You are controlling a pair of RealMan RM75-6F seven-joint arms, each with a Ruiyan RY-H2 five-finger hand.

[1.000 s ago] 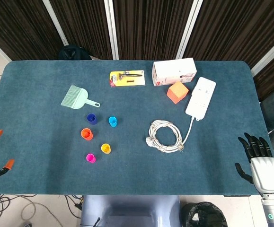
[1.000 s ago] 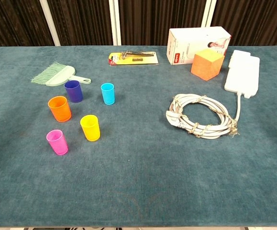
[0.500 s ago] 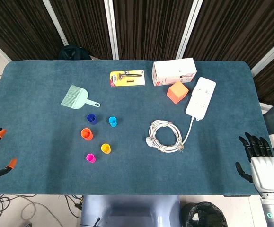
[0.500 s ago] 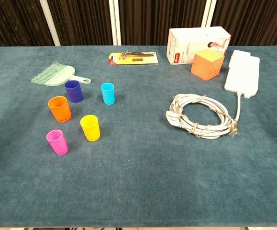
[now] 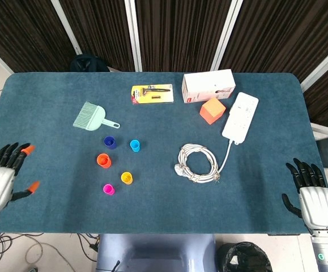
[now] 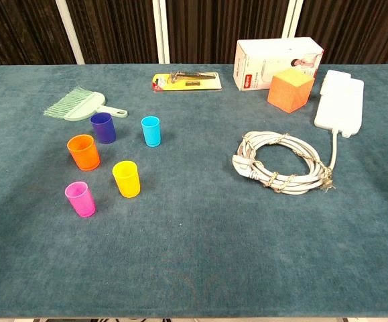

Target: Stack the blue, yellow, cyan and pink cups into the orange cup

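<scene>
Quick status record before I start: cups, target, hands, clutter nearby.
target: orange cup, upright, empty
cups to stack: blue cup, cyan cup, yellow cup, pink cup, all standing apart
left hand: open, at the table's left edge
right hand: open, at the right edge
clutter: brush behind the blue cup; coiled cable to the right

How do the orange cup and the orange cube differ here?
The orange cup is a round, open-topped container; the orange cube is a closed block with flat faces. The cup stands among the small cups on the table's left half; the cube sits on the right half, in front of the white box and beside the power strip. The cube looks larger. Both are orange and untouched.
</scene>
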